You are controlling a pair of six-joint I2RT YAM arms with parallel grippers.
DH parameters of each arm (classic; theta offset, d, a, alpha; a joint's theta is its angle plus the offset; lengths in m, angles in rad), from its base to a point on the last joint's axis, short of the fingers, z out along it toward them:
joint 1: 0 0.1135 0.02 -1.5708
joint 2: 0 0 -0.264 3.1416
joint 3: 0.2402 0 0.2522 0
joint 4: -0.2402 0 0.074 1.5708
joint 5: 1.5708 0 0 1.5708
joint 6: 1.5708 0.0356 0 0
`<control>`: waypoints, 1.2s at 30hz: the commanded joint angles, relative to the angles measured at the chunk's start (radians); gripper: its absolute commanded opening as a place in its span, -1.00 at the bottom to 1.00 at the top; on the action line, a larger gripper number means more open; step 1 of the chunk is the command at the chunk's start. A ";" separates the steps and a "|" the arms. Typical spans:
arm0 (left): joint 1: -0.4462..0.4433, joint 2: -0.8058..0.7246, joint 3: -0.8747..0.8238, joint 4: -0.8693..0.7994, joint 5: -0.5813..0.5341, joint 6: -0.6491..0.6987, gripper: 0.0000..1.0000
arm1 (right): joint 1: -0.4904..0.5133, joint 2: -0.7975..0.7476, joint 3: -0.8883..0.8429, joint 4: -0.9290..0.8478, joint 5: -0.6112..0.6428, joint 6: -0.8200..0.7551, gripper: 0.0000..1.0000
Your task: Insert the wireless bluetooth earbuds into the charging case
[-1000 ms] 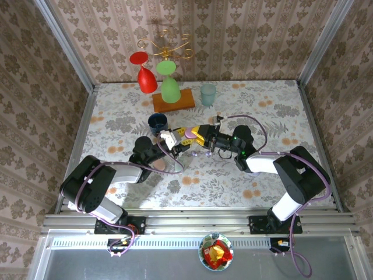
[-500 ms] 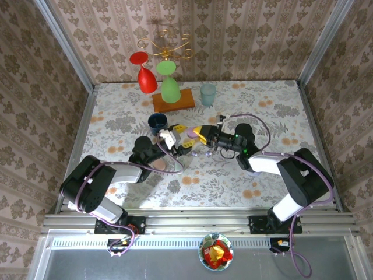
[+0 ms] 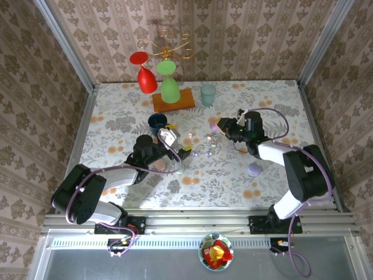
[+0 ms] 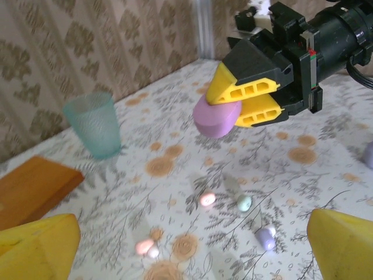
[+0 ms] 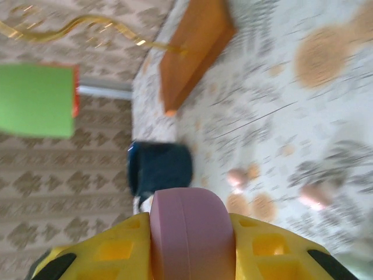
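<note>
The desk [image 3: 280, 105] is carrying the loose parts. The right end effector [image 4: 233, 105] is hovering above it, clamping the lilac charging case [image 4: 214, 118]. The left end effector [image 3: 178, 140] is hanging wide open, empty. The earbuds [image 4: 207, 199] are lying scattered between them. Judged step: carrying the case away; next, setting it down.

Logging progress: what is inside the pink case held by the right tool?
Nothing shows: the pink case, clamped in the right tool, looks closed, hiding its inside. Several earbuds lie loose on the table.

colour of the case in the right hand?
Pinkish lilac case; clearest in the left wrist view.
</note>
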 commanded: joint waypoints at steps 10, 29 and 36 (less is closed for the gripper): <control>-0.117 -0.008 0.037 -0.200 -0.399 -0.151 0.98 | -0.053 0.253 0.129 -0.091 0.156 -0.008 -0.52; -0.161 0.067 0.325 -0.880 -0.744 -0.431 1.00 | -0.054 -0.040 0.051 -0.357 0.343 -0.283 0.39; -0.253 0.151 0.542 -1.307 -0.741 -0.638 1.00 | -0.043 -0.114 0.009 -0.397 0.365 -0.338 0.39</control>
